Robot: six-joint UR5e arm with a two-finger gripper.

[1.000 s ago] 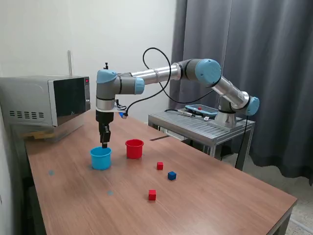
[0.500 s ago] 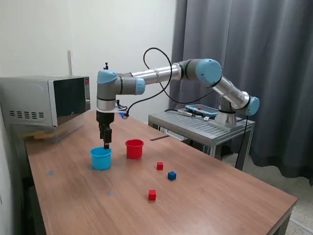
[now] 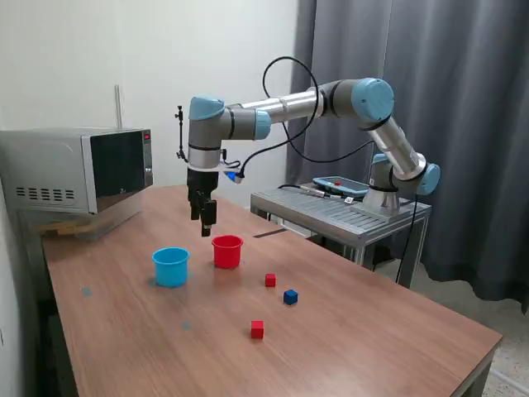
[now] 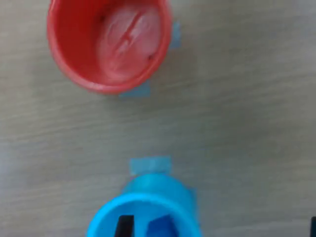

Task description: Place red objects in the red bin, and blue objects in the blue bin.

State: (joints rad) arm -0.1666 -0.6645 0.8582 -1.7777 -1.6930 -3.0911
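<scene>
Hanging above the brown wooden table [image 3: 372, 331], my gripper [image 3: 206, 227] sits over the gap between the light-blue cup [image 3: 171, 266] and the red cup [image 3: 227, 251], holding nothing; whether my jaws stand apart or together I cannot tell. In the wrist view the red cup [image 4: 109, 44] is empty, while the light-blue cup [image 4: 145, 215] holds a dark blue cube [image 4: 159, 228]. From the red cup, one red cube [image 3: 270, 280] lies at four o'clock, another dark blue cube [image 3: 290, 297] just beyond it, and a second red cube [image 3: 257, 329] near five. A microwave [image 3: 78, 169] stands at the exterior view's left, grey curtains [image 3: 430, 107] hang behind, and a metal cart [image 3: 339, 211] sits beside the table.
</scene>
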